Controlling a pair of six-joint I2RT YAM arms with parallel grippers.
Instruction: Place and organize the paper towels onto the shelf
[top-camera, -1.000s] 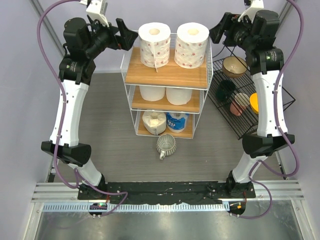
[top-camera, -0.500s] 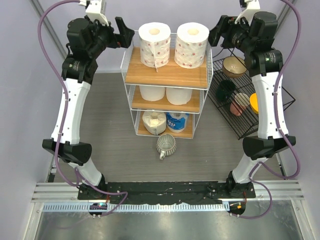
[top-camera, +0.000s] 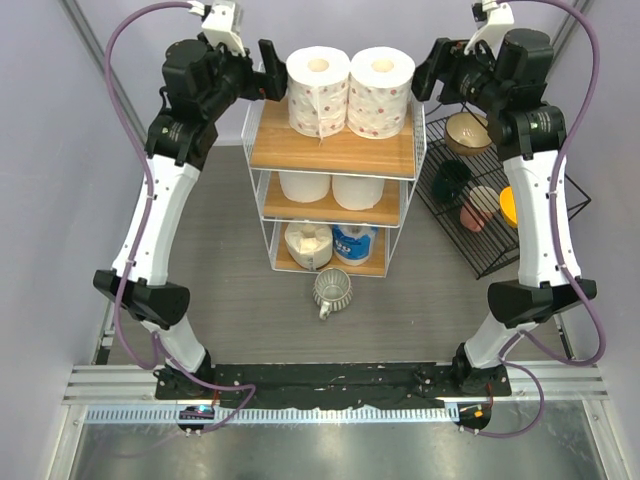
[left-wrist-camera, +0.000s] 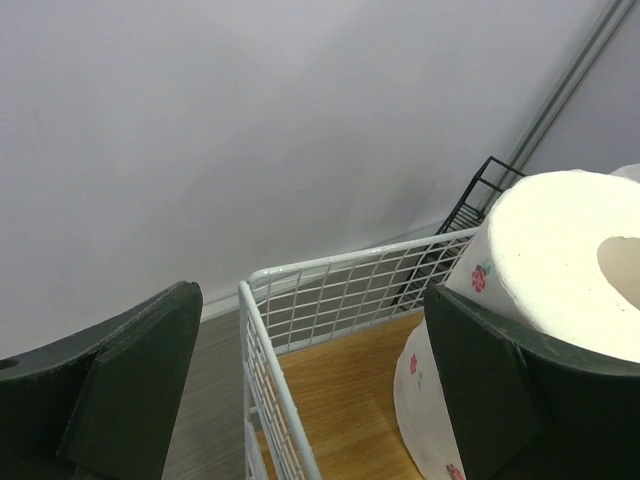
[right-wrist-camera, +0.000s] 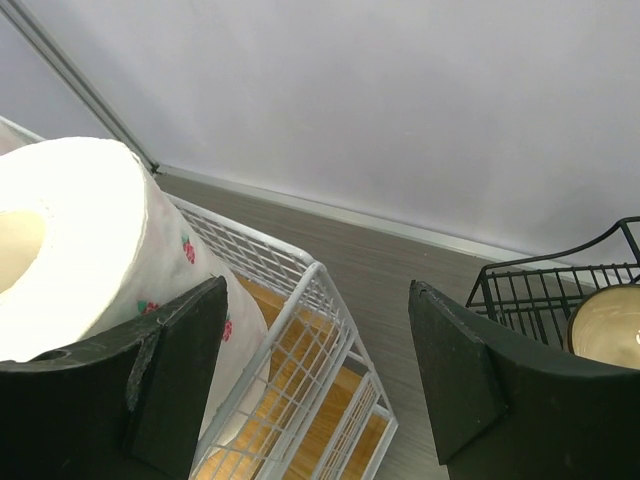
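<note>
Two claws flank the top tier of the shelf (top-camera: 330, 150), which stands mid-table (top-camera: 220, 260). On the left, the left claw (top-camera: 268, 82) has its fingers wide apart and grips nothing. In its wrist view one finger (left-wrist-camera: 130, 390) sits outside the shelf's left wire wall. The other is close against the left dotted roll (top-camera: 318, 92), though contact cannot be told. That roll stands upright on the top board, tight beside the right dotted roll (top-camera: 380, 92). Two plain white rolls (top-camera: 304, 186) stand side by side on the middle board. On the bottom board are a ragged cream roll (top-camera: 307, 244) and, to its right, a blue-wrapped roll (top-camera: 353, 243). A glass mug (top-camera: 332, 291) stands on the table just near of the shelf. The right claw (top-camera: 422, 78), fingers apart and empty, hovers at the shelf's top right corner beside the right dotted roll. Farther right, a black wire rack (top-camera: 530, 215) holds bowls (top-camera: 468, 130).
</note>
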